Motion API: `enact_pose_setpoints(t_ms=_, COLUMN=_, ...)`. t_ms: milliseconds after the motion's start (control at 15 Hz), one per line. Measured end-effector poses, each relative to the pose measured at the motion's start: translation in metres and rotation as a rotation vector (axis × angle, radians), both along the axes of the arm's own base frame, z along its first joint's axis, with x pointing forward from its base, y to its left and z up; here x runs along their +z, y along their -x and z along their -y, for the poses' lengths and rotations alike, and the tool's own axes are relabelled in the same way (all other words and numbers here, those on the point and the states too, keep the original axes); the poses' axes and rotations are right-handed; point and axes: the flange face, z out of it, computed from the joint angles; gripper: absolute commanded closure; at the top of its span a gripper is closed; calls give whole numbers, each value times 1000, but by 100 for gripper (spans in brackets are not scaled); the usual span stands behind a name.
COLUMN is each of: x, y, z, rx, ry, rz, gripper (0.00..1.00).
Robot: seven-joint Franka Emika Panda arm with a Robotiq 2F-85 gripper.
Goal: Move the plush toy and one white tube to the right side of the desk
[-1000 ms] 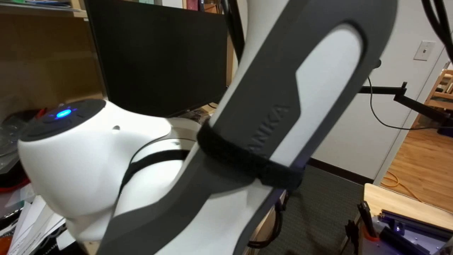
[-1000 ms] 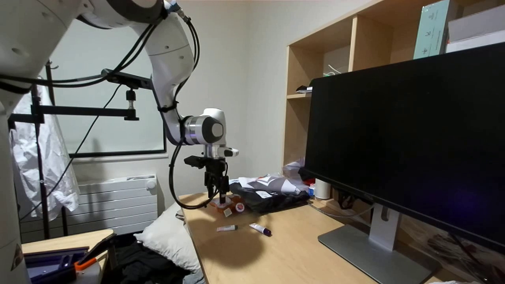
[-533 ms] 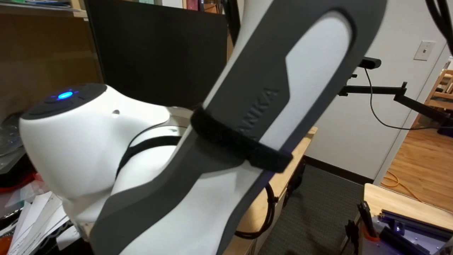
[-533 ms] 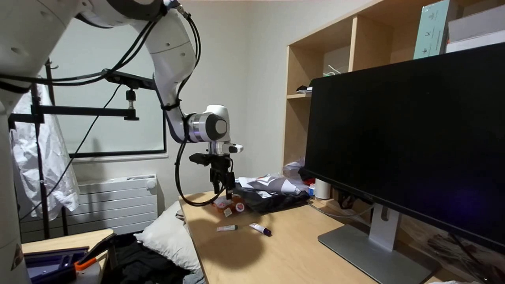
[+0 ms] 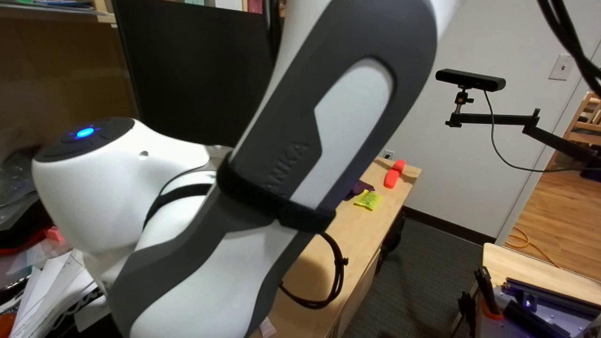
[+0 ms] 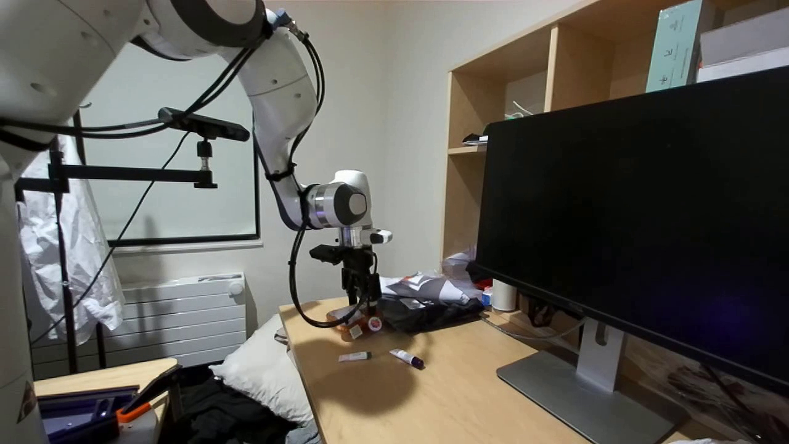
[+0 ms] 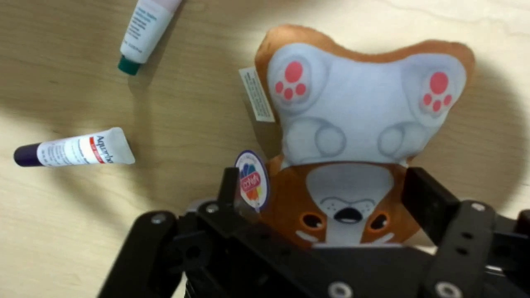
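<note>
The gripper has its fingers spread apart; the dog plush toy lies beneath, its head between them. I would come down straight, avoid pinching the round tag, then squeeze softly at the neck.

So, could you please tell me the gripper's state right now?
Gripper: open, holding nothing; in the wrist view its jaws stand apart with the toy between them.

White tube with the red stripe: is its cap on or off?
On: in the wrist view, the dark purple cap sits at the end of the white tube.
</note>
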Motion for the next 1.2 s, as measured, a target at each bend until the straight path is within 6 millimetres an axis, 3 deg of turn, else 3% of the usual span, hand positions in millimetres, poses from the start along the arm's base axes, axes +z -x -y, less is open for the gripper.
enact_pose_setpoints(t_ms=200, x=-19, y=1, z=-3, rx=4, ry=10, rz=-23, gripper=0)
enact_pose_setpoints(t_ms=267, x=-25, y=2, z=-4, rx=5, ry=12, rz=-30, gripper=25)
enact_pose_setpoints(t_ms=333, x=-29, y=2, z=-4, rx=4, ry=13, rz=-35, gripper=26)
enact_pose_setpoints(t_ms=1000, x=-21, y=-3, z=-12, rx=-2, ry=-5, rz=-8, gripper=90)
enact_pose_setpoints(t_ms=1200, x=-6, y=-6, z=-4, rx=-69, ry=-22, rz=12, gripper=92)
